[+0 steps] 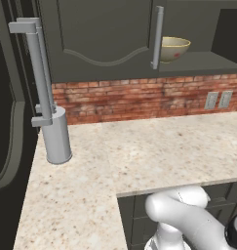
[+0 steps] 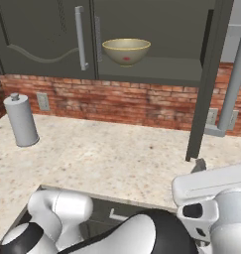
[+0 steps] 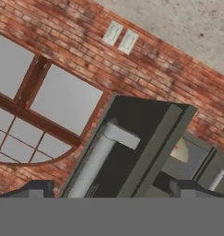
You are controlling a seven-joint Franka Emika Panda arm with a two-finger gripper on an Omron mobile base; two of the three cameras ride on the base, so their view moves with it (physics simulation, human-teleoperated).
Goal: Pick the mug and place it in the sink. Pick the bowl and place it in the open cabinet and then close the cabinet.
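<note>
The olive-tan bowl stands upright on the inner shelf of the open upper cabinet, and it shows again past the closed door's handle in the left base view as the bowl. The cabinet's right door hangs open towards me, its long silver handle on the outer face. My gripper is open and holds nothing. It sits just below that door's lower edge and faces the door and its handle. The mug and the sink are out of view.
A grey cylinder on a stand rests on the speckled counter by the brick backsplash. Wall outlets sit in the brick. The closed cabinet door is left of the bowl. A window shows in the hand view.
</note>
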